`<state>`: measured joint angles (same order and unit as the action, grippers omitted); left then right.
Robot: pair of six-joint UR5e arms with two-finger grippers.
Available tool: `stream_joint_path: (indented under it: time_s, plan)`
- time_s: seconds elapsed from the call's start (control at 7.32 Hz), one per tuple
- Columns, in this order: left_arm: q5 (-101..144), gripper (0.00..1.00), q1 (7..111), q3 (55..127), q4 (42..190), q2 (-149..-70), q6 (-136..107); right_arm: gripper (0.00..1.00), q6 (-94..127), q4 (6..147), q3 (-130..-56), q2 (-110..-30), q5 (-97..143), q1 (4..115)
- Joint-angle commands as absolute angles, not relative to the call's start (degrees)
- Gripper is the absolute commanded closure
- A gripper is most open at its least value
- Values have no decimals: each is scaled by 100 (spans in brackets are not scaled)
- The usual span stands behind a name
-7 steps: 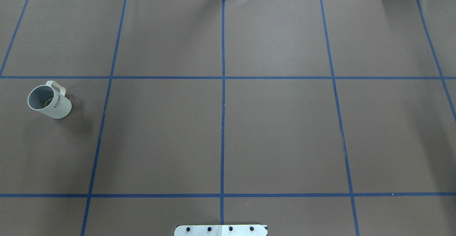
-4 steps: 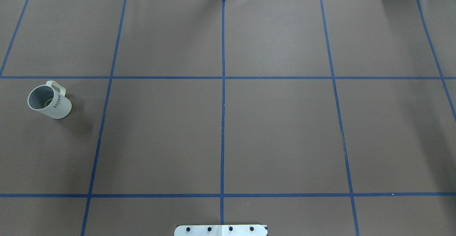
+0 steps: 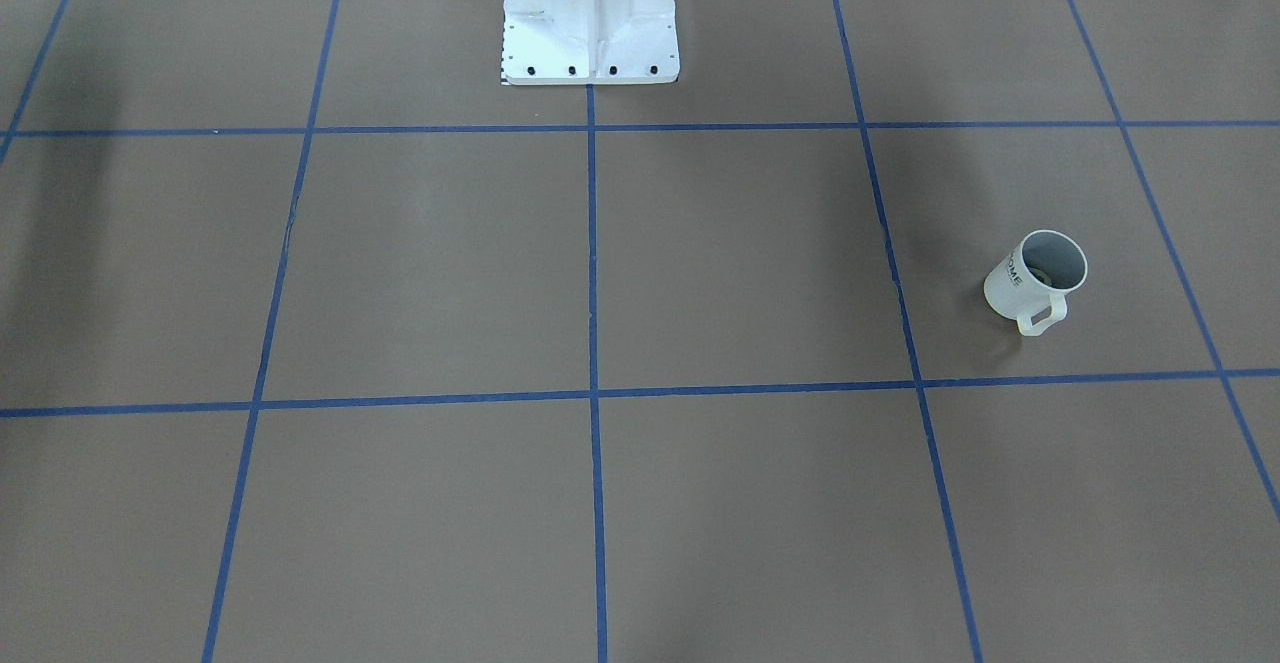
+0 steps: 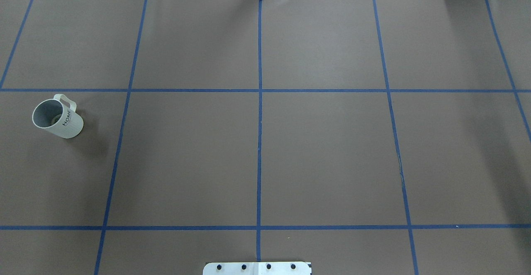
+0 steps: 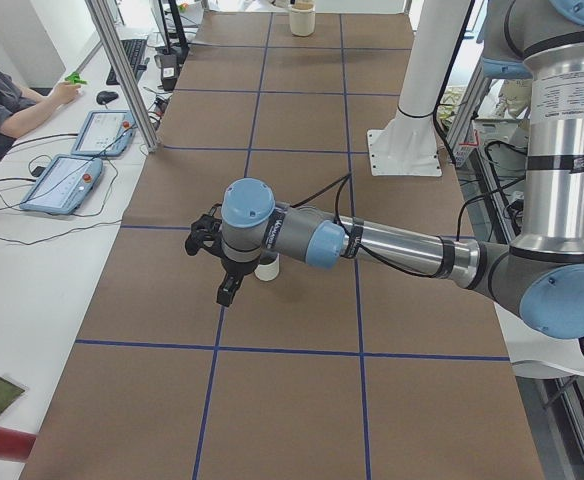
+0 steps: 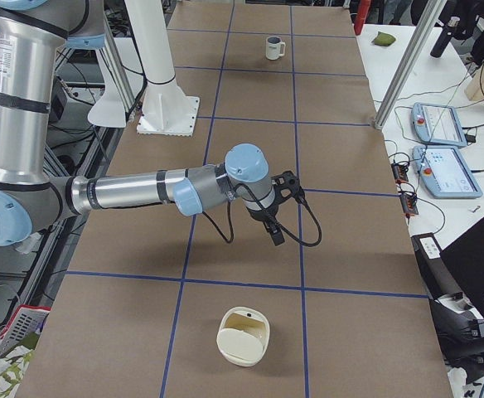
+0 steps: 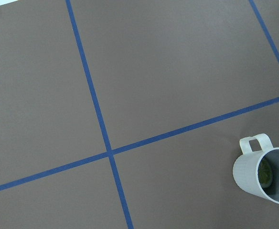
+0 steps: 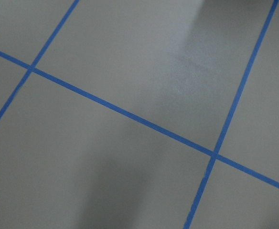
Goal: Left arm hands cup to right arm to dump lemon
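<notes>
Upright near the surface's (image 4: 332,163) left edge, to keep lemon (image 7: 265,172) inside cup (image 4: 58,119); cannot judge left pincer (image 5: 224,290) or right pincer (image 6: 273,232) as apart or together.

- cup (image 4: 58,119): upright on counter (image 4: 323,159), robot's left side, handle turned away from the robot.
- lemon (image 7: 265,172): inside cup.
- pedestal (image 3: 590,18): on counter, centre of robot's edge.
- container (image 6: 243,336): counter's right end, well apart from cup.

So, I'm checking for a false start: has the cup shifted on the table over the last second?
No. In the overhead view the cup sits in the same spot, just below and left of the blue tape crossing, as before.
</notes>
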<state>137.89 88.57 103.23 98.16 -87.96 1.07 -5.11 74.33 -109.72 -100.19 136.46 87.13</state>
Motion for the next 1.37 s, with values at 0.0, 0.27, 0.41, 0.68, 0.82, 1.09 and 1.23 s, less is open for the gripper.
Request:
stream_joint_path:
  time_s: [0.0, 0.27, 0.41, 0.68, 0.82, 1.09, 1.23]
  plan:
    - [13738, 0, 8239, 10258, 10297, -8789, -1388, 0, -31, 7418, -10995, -9897, 13694, 8623]
    - [13433, 0, 7606, 9820, 11709, -8789, -2998, 0, 526, 7409, -11013, -9818, 13615, 8246]
    - [12916, 0, 7159, 9678, 12186, -8798, -3667, 0, 545, 7409, -11013, -9783, 13623, 8227]
    - [12456, 0, 6568, 9677, 12322, -8911, -4261, 0, 536, 7409, -11013, -9782, 13623, 8227]
    - [12428, 0, 6435, 9685, 12322, -8912, -4263, 0, 536, 7409, -11013, -9791, 13632, 8227]
    - [12244, 1, 6119, 9694, 12322, -8895, -4263, 0, 536, 7409, -11013, -9791, 13632, 8227]
    - [12182, 12, 6013, 9694, 12322, -8895, -4263, 0, 527, 7409, -11004, -9791, 13623, 8227]
